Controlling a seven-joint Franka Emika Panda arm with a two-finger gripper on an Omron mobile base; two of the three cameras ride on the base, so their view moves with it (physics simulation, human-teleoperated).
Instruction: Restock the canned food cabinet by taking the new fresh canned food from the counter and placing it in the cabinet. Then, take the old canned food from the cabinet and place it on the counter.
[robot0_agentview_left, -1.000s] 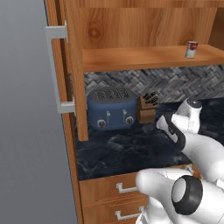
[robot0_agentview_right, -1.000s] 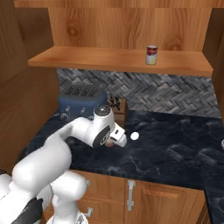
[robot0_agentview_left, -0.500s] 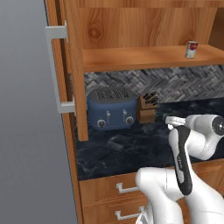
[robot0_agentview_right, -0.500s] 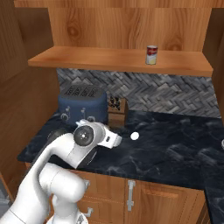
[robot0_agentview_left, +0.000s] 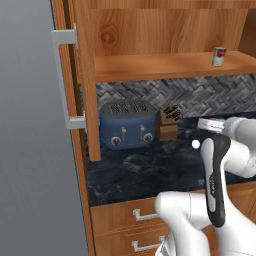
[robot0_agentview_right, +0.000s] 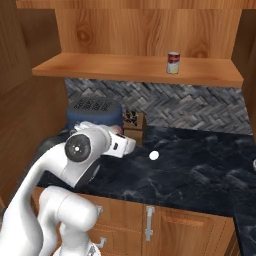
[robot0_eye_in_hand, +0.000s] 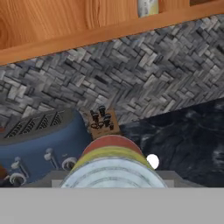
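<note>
New can (robot0_eye_in_hand: 111, 164), pale grey-white with red and yellow bands, pinched in the gripper (robot0_eye_in_hand: 111, 177) above the counter (robot0_agentview_right: 200, 165) for carrying up to the cabinet (robot0_agentview_right: 135, 67) shelf, where the old red-and-white can (robot0_agentview_right: 173, 63) stands.

Even, soft light fills all three pictures, with no single lamp to be made out and no hard glare. The wooden cabinet (robot0_agentview_left: 150, 30) reads warm and bright, while the dark table (robot0_agentview_right: 200, 165) takes only faint pale sheen on its veins. Under the shelf (robot0_agentview_right: 135, 70) the tiled wall (robot0_agentview_right: 200, 107) is slightly shaded. Edges look soft and a little pixelated, most of all in the hand view, where the near can (robot0_eye_in_hand: 111, 168) is blurred.
</note>
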